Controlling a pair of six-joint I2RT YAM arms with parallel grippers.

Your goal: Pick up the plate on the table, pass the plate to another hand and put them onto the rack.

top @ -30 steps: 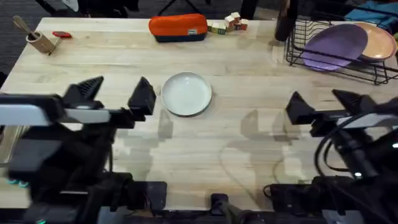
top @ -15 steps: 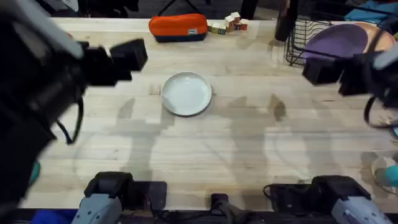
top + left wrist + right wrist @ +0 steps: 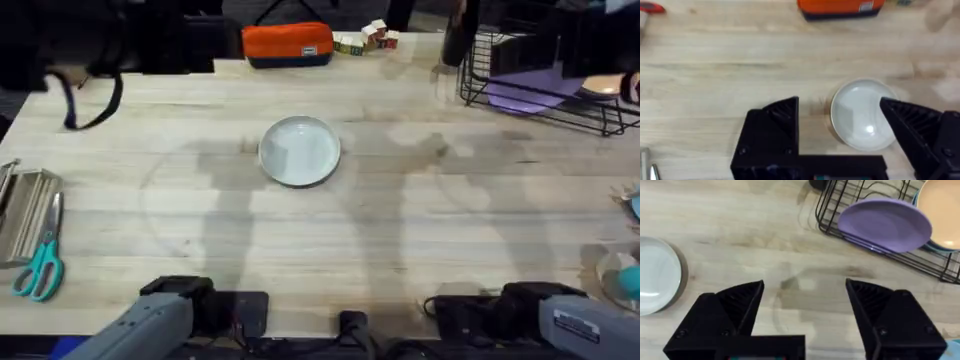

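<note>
Both arms have risen high, exposing scissors [image 3: 38, 268] at the table's [image 3: 400, 240] left edge.

The left arm rises close under the camera, a dark blurred mass at the far left. Its gripper [image 3: 840, 130] points down with fingers spread wide apart. The right arm is raised at the far right, likewise dark and blurred. The right gripper [image 3: 805, 310] faces downward, its fingers parted and holding nothing.
</note>
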